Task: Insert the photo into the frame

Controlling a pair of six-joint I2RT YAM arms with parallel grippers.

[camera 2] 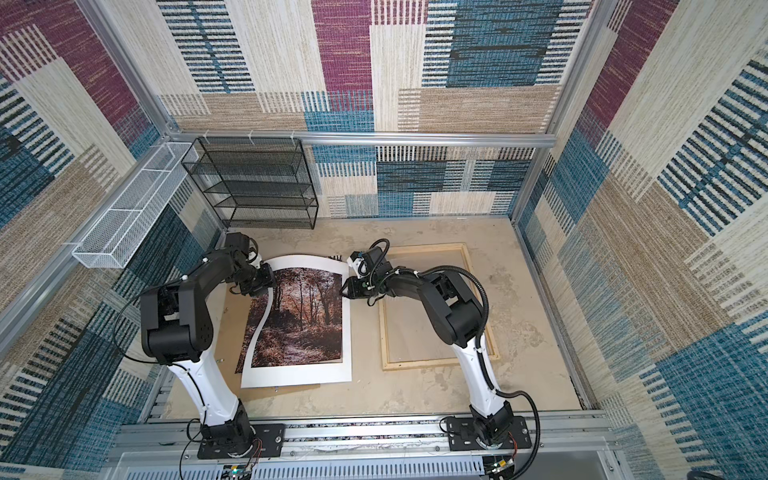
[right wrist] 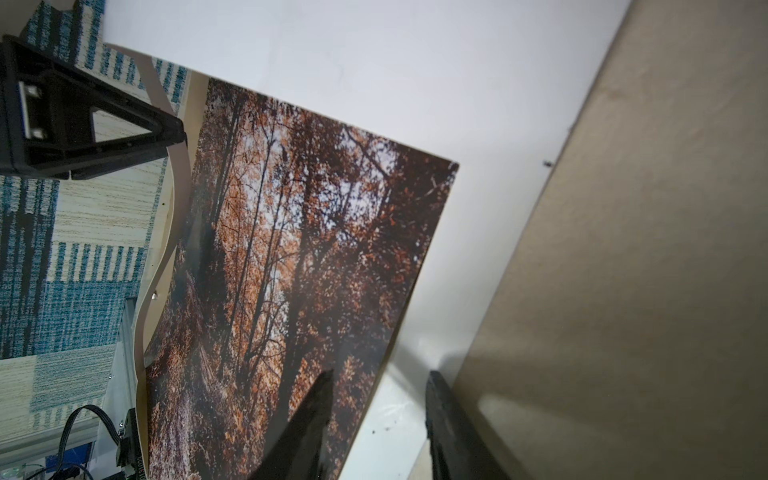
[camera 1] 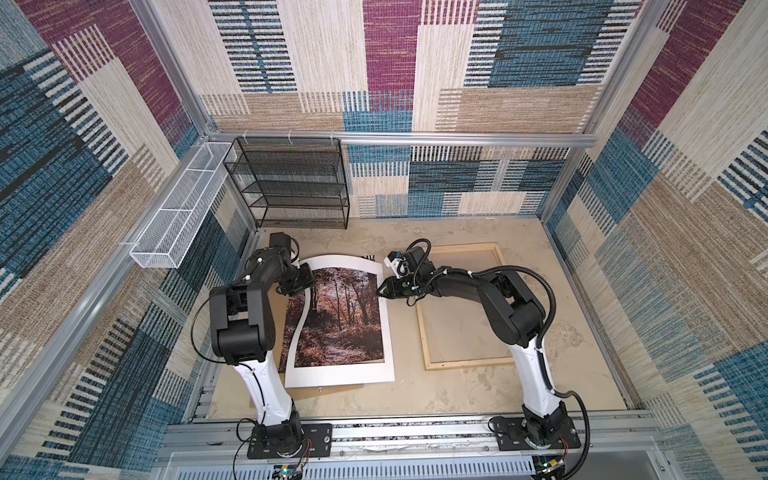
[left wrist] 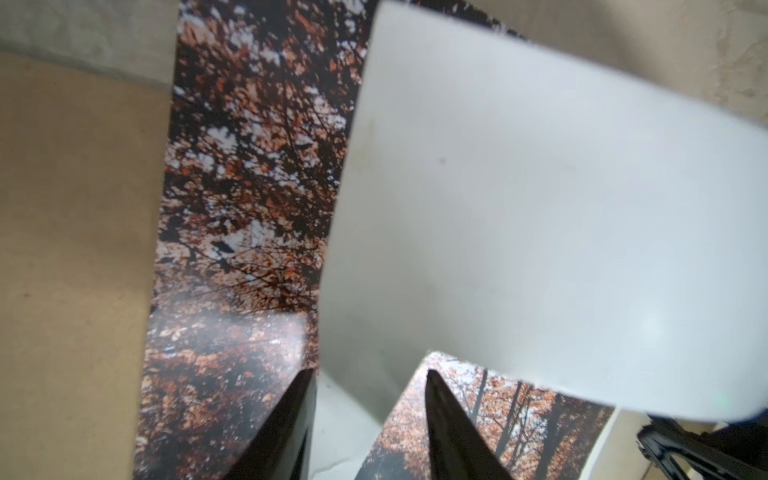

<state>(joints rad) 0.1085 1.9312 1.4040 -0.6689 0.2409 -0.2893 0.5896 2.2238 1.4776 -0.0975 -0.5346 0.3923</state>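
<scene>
Left gripper (left wrist: 369, 371): jaws partly apart, astride the left strip of the white mat (camera 1: 332, 376), one finger inside the window, one outside. Clamped or merely touching: cannot tell.
Right gripper (right wrist: 381, 372): likewise partly apart, astride the right strip. Grip cannot be told.
Mat: far end lifted and bowed, near edge down.
Photo (camera 1: 340, 316): print side up beneath the mat, on the brown backing board (camera 1: 316, 392), left edge exposed.
Frame (camera 1: 469, 363): flat at right, just beside the mat, partly under the right arm.
Table (camera 1: 415, 407): bare along the near side.
</scene>
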